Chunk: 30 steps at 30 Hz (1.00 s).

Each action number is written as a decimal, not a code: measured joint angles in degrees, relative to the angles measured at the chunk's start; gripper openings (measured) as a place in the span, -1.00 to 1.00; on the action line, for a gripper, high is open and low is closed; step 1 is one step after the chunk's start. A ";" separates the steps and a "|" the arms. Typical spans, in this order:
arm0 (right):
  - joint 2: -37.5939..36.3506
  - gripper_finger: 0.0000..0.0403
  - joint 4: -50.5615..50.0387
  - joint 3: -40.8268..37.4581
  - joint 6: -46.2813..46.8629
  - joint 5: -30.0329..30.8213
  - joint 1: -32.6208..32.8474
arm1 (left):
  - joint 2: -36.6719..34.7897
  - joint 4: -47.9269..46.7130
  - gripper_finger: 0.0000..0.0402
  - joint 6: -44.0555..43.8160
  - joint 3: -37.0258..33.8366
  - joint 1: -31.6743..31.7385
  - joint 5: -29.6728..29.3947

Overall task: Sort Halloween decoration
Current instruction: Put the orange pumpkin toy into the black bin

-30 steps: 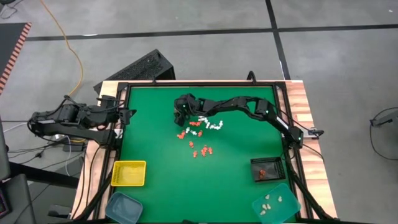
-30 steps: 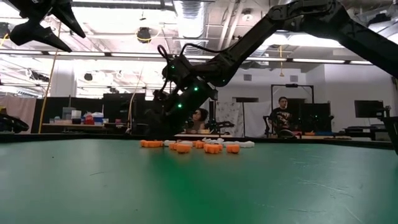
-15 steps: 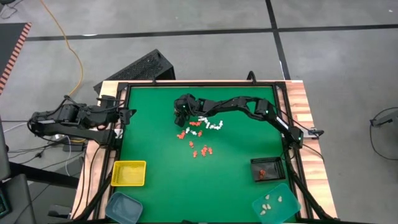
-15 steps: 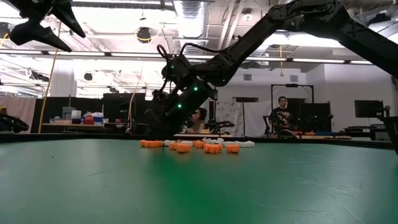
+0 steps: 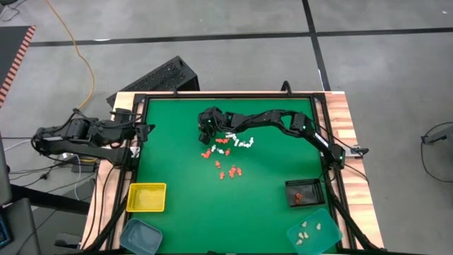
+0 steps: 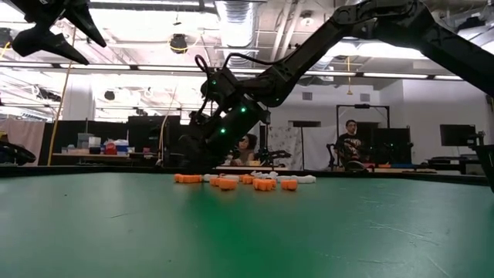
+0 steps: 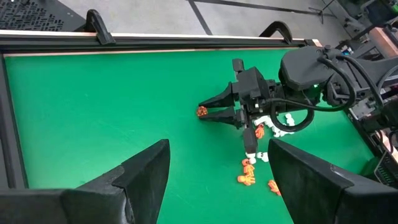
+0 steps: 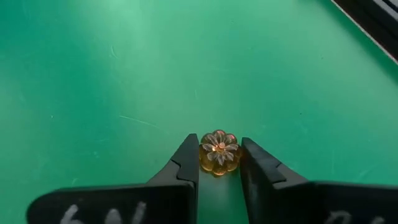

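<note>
Teal trays, one (image 5: pixel 139 236) empty and one (image 5: pixel 313 234) holding cream trinkets, lay nearest you, then the yellow tray (image 5: pixel 146 197) and the black tray (image 5: pixel 305 192) with orange pieces. Mid-table you had the loose Halloween decoration (image 5: pixel 225 150), orange and white. Beyond it your right gripper (image 8: pixel 219 163) stood low, jaws narrowed against an orange pumpkin trinket (image 8: pixel 219 151). Your left gripper (image 7: pixel 217 171) waited at the table's left edge, jaws wide.
</note>
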 joint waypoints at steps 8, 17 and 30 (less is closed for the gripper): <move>-2.17 -0.62 -2.52 -0.06 1.72 -0.59 0.00 | 0.00 0.00 0.30 0.02 0.00 0.00 0.39; -10.21 -0.62 -11.03 -0.07 1.55 -2.38 -0.55 | 0.00 0.00 0.30 0.04 0.00 0.00 0.44; -25.34 -0.62 -46.32 0.00 10.38 -8.96 1.49 | 0.00 0.02 0.30 -0.04 0.00 0.00 2.17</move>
